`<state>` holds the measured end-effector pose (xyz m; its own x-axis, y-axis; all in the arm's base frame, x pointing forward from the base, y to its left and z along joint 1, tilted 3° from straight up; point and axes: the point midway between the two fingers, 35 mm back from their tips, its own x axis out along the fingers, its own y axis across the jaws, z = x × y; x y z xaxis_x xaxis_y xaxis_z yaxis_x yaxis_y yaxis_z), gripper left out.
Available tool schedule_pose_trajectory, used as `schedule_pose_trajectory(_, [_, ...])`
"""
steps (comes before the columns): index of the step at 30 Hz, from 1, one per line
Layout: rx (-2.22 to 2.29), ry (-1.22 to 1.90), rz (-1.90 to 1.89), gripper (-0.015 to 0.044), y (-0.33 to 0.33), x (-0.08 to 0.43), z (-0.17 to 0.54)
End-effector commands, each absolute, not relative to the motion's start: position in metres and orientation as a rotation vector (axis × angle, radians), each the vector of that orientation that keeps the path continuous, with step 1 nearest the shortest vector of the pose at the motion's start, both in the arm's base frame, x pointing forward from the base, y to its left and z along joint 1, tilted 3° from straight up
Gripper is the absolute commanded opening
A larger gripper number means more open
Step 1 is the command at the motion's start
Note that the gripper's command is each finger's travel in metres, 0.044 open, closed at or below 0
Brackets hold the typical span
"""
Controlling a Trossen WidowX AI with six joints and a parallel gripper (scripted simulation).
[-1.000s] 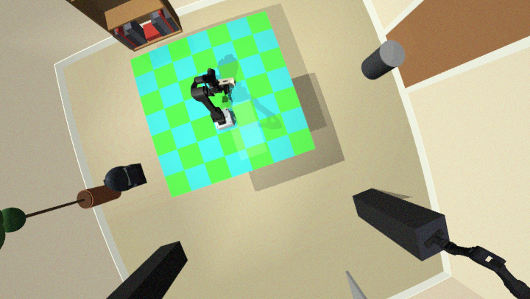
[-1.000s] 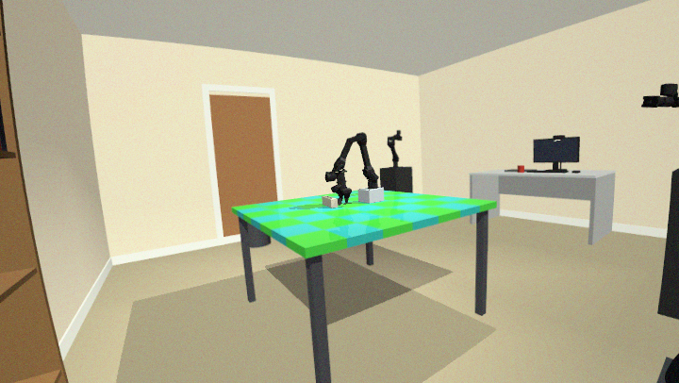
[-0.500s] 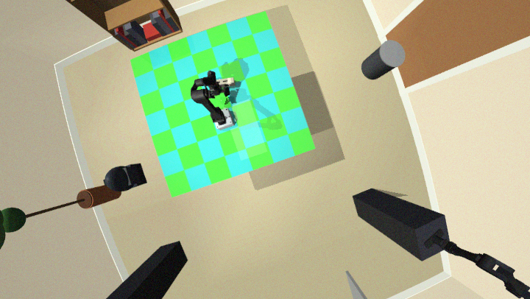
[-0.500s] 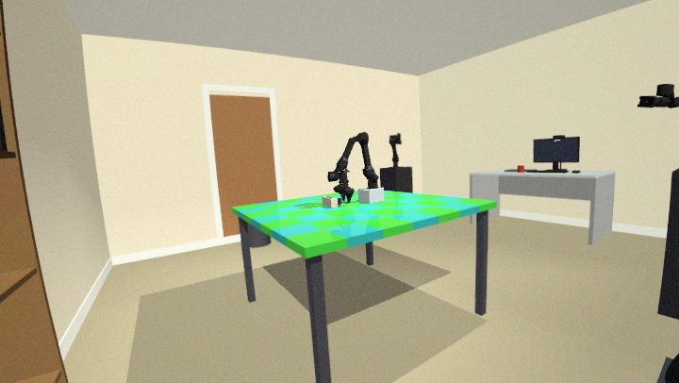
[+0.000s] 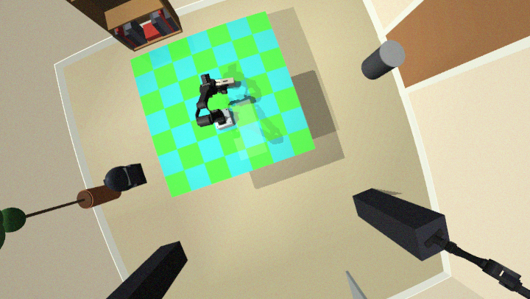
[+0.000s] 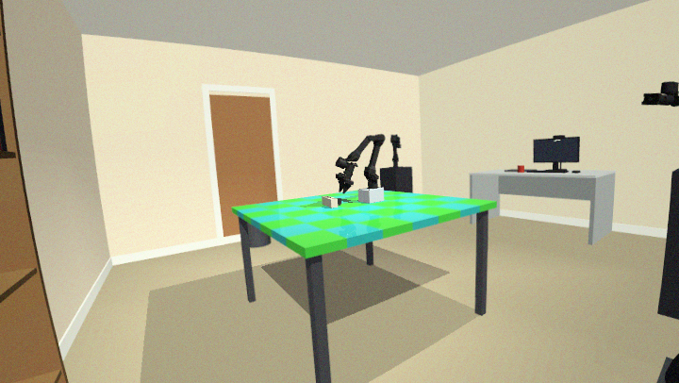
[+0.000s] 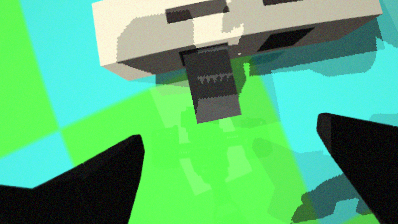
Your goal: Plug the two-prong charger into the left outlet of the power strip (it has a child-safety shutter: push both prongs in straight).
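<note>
Landmark for all positions: the cream, block-shaped power strip (image 5: 227,79) (image 6: 328,201) (image 7: 145,37).

Bench (image 5: 185,144) (image 6: 404,220) (image 7: 30,102): square top in bright green and cyan checks, dark legs in the exterior view; carries the strip.

Arm (image 5: 202,101) (image 6: 374,158): black, jointed, arched, foot well apart from the strip.

White box (image 5: 230,124) (image 6: 371,195): at the arm's foot, apart from the strip.

Claw (image 5: 224,90) (image 6: 343,190) (image 7: 231,132): black, tapered fingers, released and spread wide, nothing between them. Raised above the bench near the strip, tips pointing down.

Strip: lies on the bench; dark slots in its upper face, two dark openings in the side facing the claw.

Charger (image 6: 339,201) (image 7: 212,85): small dark grey block, at the strip's side, lined up with the left-hand opening in the wrist view. It reaches the strip's face there. Prongs hidden; cannot tell whether they are fully seated. In the top view it cannot be told from the arm and shadows.
</note>
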<state>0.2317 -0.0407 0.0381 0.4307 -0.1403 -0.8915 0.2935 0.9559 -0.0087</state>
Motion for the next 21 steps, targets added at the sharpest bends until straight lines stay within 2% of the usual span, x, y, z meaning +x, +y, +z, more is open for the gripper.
schedule_pose_trajectory(1, [0.172, 0.963, -0.297, 0.044, -0.0411, 0.2311, 0.0534])
schedule_pose_trajectory(21, [0.173, 0.956, -0.298, 0.044, -0.0411, 0.2311, 0.0543])
